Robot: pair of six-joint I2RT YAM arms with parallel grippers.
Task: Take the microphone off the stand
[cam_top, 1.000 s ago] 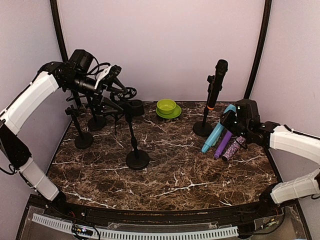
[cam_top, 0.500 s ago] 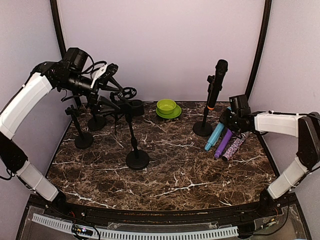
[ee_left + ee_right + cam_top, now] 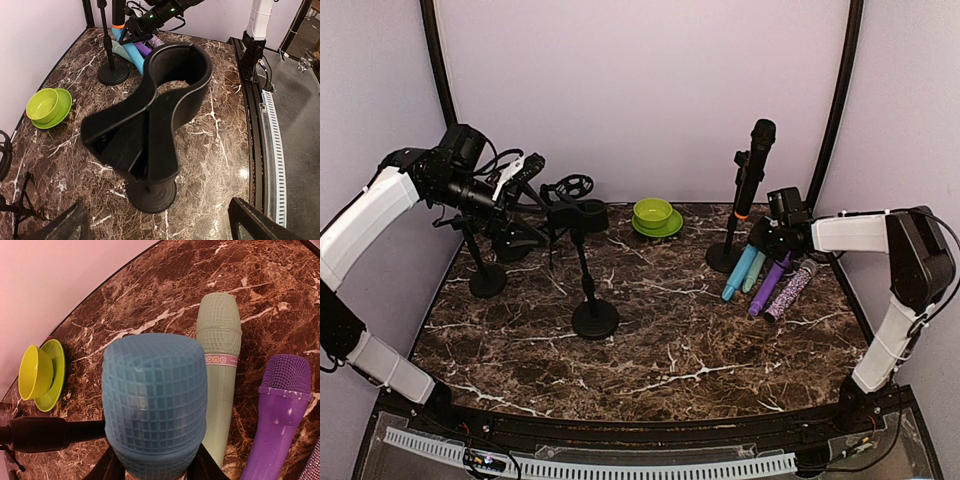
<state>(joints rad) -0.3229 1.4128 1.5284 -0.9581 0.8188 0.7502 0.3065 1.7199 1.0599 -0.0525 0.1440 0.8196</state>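
A black microphone (image 3: 752,165) stands upright in its stand (image 3: 725,258) at the back right. My right gripper (image 3: 775,236) is just right of that stand, shut on a blue microphone (image 3: 739,273) that slants down to the table. In the right wrist view the blue microphone's mesh head (image 3: 155,405) fills the space between my fingers (image 3: 107,467). My left gripper (image 3: 525,170) is open and empty, high at the back left. Its fingers (image 3: 260,222) frame an empty black clip (image 3: 165,100) on a centre stand (image 3: 595,318).
A mint microphone (image 3: 219,365), a purple one (image 3: 277,410) and a glittery one (image 3: 790,290) lie beside the blue one. A green bowl on a saucer (image 3: 655,215) sits at the back. Two more black stands (image 3: 488,280) are at the left.
My right gripper has swung left and back toward the black microphone's stand, carrying the blue microphone lower beside the others. My left gripper has drawn back to the left.
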